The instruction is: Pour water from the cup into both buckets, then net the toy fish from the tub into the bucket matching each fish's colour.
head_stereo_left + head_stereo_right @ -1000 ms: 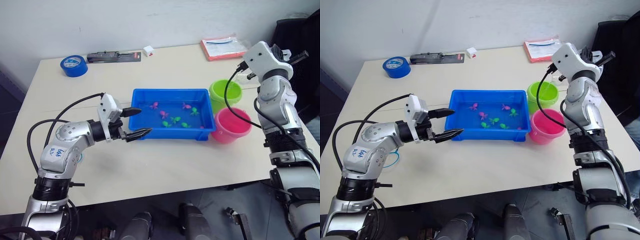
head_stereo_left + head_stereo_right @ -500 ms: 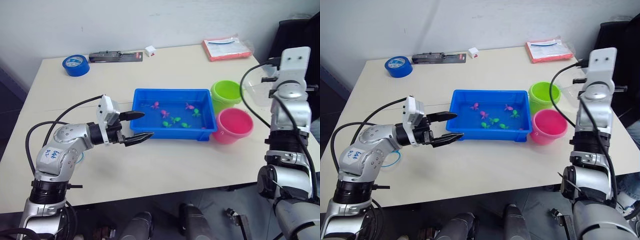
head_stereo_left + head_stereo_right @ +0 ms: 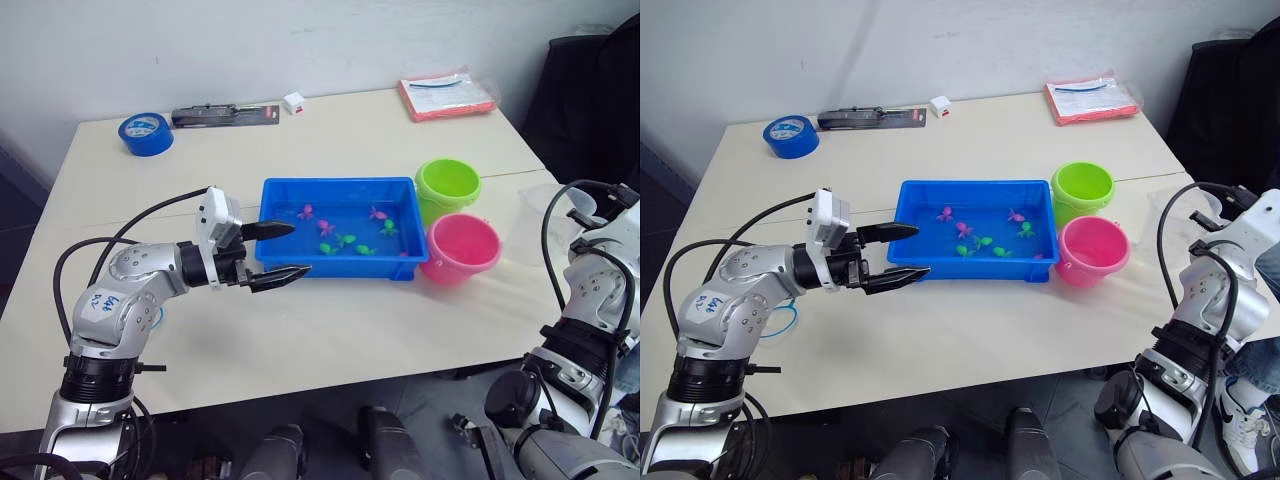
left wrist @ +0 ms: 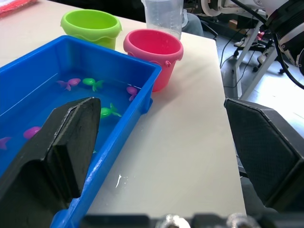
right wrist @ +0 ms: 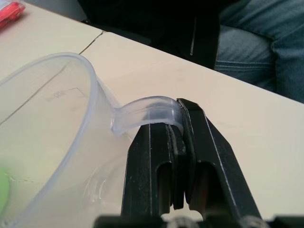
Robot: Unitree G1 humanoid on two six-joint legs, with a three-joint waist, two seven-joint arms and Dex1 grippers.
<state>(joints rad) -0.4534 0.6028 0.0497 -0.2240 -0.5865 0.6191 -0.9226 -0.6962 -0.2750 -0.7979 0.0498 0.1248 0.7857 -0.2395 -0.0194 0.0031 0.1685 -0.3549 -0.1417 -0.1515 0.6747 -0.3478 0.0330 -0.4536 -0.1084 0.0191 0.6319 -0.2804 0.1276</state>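
Pinching the cup by its handle with my right gripper, cup standing upright right of the pink bucket, handle pointing away from the tub, my left gripper hovering wide open, empty, at the tub's left end, fingers pointing along its length.

we can make out little writing: a white sticker on the left arm carries blue handwritten marks we cannot read, and the clear cup bears faint moulded measuring marks, too pale for us to tell any figures.
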